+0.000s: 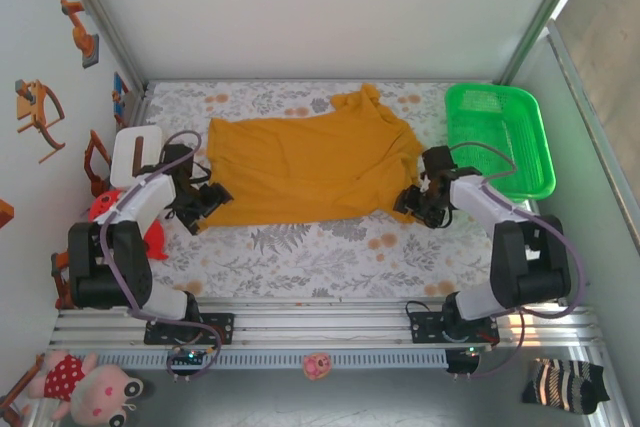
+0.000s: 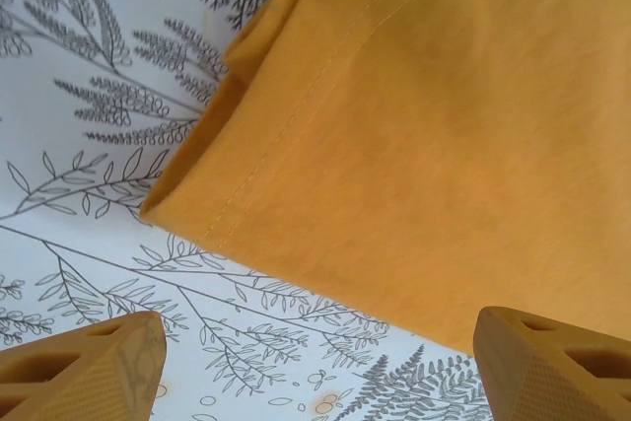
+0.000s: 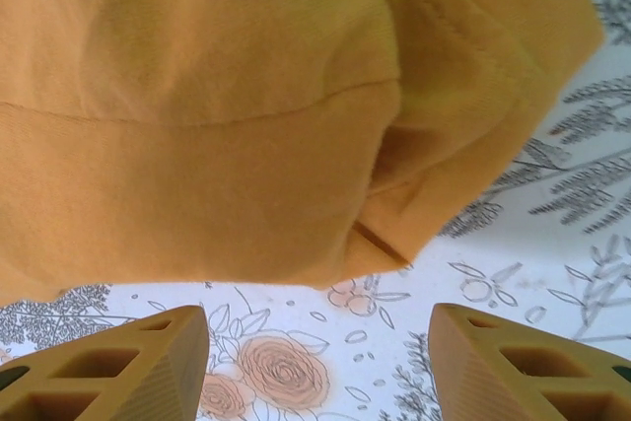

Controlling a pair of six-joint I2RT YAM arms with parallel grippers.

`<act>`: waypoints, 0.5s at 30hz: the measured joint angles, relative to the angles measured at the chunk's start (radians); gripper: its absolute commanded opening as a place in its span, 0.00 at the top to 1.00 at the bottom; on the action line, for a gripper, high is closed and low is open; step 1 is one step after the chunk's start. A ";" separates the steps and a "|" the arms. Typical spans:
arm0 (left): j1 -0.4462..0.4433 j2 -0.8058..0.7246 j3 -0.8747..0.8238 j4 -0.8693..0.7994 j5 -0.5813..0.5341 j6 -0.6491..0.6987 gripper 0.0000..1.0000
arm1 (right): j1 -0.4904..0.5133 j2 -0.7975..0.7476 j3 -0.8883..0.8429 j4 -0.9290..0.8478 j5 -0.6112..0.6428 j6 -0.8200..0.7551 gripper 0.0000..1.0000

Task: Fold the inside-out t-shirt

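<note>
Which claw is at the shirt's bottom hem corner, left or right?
The left claw: open, it faces the straight stitched hem corner of the t-shirt. The right claw, also open, faces the bunched sleeve end instead.

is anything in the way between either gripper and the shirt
Nothing visible. The left gripper and right gripper both stand open right at the t-shirt edges, with just bare floral tablecloth between their fingers and the fabric.

The mustard-yellow t-shirt (image 1: 300, 167) lies spread mostly flat across the middle of the floral tabletop (image 1: 300, 247), with its stitched hem at the left. Its right end is rumpled, and one fold of cloth pokes out toward the far side.
</note>
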 measured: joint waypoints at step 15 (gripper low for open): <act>-0.052 0.097 -0.012 0.095 -0.001 -0.074 0.33 | 0.042 0.102 0.003 0.092 -0.005 0.029 0.75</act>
